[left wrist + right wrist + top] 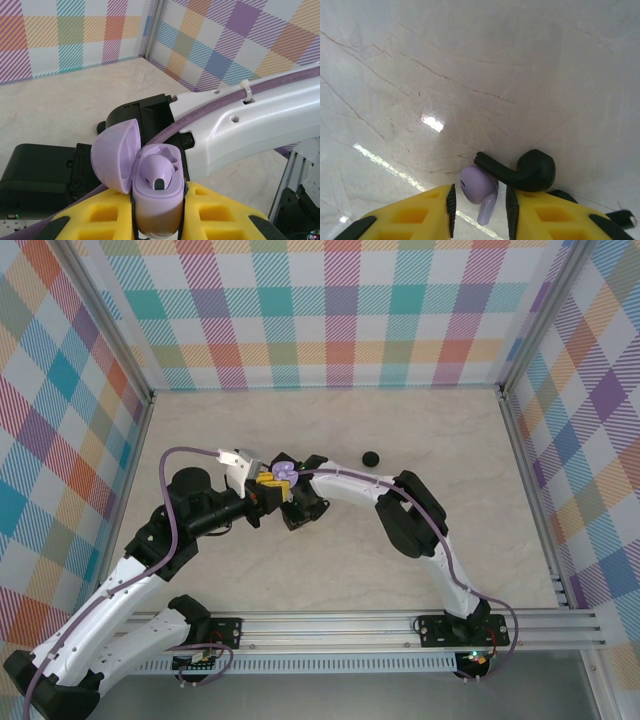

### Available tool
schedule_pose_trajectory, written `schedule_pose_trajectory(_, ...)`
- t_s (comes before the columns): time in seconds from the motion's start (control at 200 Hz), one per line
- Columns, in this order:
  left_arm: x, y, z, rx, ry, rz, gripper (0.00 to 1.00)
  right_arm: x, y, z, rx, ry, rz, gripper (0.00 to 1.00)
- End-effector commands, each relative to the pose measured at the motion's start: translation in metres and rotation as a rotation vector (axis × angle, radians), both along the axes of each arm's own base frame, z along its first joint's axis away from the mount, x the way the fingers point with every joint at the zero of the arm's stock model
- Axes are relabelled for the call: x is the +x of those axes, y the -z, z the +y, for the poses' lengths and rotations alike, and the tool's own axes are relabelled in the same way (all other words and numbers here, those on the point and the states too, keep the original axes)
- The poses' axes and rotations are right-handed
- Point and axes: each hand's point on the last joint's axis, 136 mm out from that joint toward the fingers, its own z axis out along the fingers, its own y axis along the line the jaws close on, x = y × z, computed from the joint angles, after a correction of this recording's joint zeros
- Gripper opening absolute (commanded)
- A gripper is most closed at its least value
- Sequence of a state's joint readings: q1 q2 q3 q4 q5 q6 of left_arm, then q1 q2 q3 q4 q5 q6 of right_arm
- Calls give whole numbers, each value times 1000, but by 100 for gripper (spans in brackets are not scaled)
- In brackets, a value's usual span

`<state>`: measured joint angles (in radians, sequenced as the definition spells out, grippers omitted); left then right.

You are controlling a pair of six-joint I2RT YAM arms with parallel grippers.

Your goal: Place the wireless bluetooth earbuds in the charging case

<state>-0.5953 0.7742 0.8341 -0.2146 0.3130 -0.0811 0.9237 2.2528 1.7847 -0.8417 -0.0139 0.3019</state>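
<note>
The open case [155,210], an earbud [159,172] seated inside, is clenched by the left jaws. Near the case, a loose lavender earbud [477,186] is flanked by the right jaws; whether it is grasped cannot be told.

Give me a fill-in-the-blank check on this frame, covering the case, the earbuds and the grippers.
1. The lavender plastic charging case, clamped in the left gripper, has its lid ____.
2. The case holds ____ seated lavender earbud.
3. Between the right gripper fingers is a loose lavender earbud; the stemmed earbud beside it on the pale marbled table is ____.
Missing words: open; one; black.
</note>
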Motion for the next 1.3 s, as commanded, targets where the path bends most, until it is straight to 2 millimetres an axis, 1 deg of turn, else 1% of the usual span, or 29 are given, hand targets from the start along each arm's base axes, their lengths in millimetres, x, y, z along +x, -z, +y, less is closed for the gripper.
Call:
schedule_pose_trajectory(0.0, -6, -13, -1, -27, 22, -37, 8, 0, 13, -7, -65, 18, 5, 37)
schedule_pose_trajectory(0.29, -7, -13, -2, -29, 27, -38, 8, 0, 16, -4, -86, 42, 4, 34)
schedule_pose_trajectory(0.51, -8, -12, -2, -27, 28, -36, 8, -1, 20, -4, -115, 44, -2, 35)
schedule_pose_trajectory(0.67, -8, -13, -2, -30, 29, -38, 8, -1, 23, -9, -144, 45, -5, 29)
schedule_pose_trajectory(0.735, -8, -14, -2, -31, 29, -40, 8, -2, 21, -9, -144, 45, -8, 26)
schedule_pose_trajectory(0.93, -8, -14, -2, -31, 29, -39, 8, -1, 11, -9, -120, 48, -28, 23)
schedule_pose_trajectory(1.115, -9, -14, -1, -27, 29, -36, 8, 0, -2, -11, -78, 52, -50, 21)
schedule_pose_trajectory(1.295, -9, -15, -1, -27, 30, -36, 8, 0, -16, -18, -25, 77, -59, 21)
